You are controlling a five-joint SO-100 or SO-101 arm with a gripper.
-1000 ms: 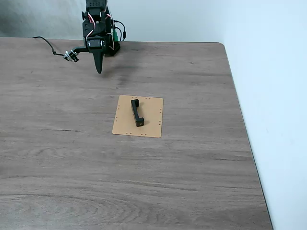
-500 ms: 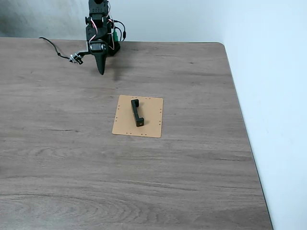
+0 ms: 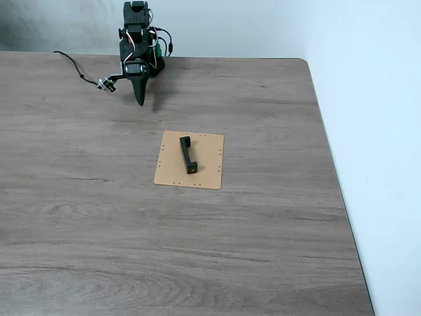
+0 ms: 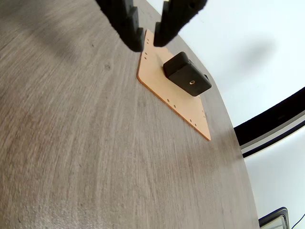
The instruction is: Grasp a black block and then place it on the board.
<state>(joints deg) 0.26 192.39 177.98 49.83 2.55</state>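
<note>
Black block (image 3: 187,155): slim dark bar with raised ends, lying flat on the board (image 3: 204,172), left of the board's centre in the fixed view, long axis running roughly front to back; in the wrist view the block (image 4: 187,74) is seen end-on, resting on the board (image 4: 183,106) with a small hole in its facing end; board: thin tan sheet with tiny holes along its edges, flat on the grey wood-grain table (image 3: 263,250); gripper (image 3: 139,100): at the table's far edge, well apart from board and block, tip pointing down; its fingers (image 4: 125,21) appear slightly parted with a narrow gap and nothing between them; cable (image 3: 79,74): trails left across the table.
</note>
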